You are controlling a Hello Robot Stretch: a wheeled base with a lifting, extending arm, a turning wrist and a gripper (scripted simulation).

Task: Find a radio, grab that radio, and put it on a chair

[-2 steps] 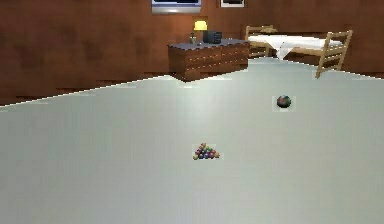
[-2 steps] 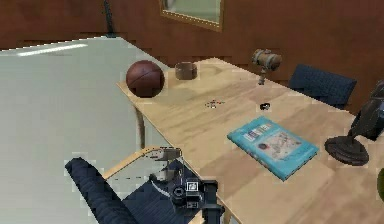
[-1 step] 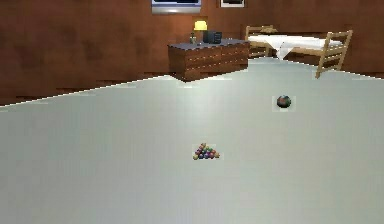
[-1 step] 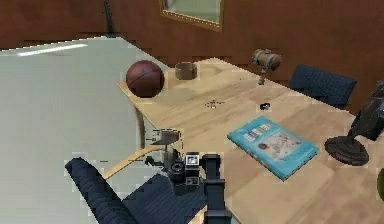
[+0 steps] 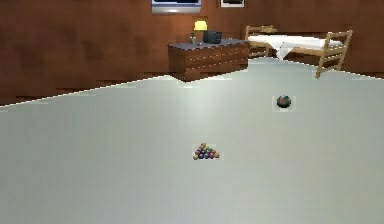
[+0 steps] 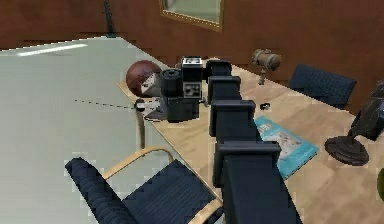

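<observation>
My arm (image 6: 235, 130) reaches out over a wooden table (image 6: 310, 120). The gripper (image 6: 152, 106) and its dark body (image 6: 183, 95) are at the table's near-left edge. A small pale and dark thing sits at the fingers, and a thin dark line (image 6: 105, 103) runs left from it over the floor. A brown ball (image 6: 138, 74) lies right behind it, so I cannot tell whether the gripper holds anything. A chair with a blue cushion and wooden arms (image 6: 150, 192) stands below the gripper. In the forward view a small dark box (image 5: 213, 37) stands on a dresser (image 5: 208, 58).
On the table lie a blue book (image 6: 285, 146), a brownish object (image 6: 266, 59) and a dark stand (image 6: 362, 128). A second blue chair (image 6: 322, 84) is behind the table. The forward view has a bed (image 5: 298, 46), a lamp (image 5: 200, 27), a dark round thing (image 5: 284, 101) and racked balls (image 5: 207, 152).
</observation>
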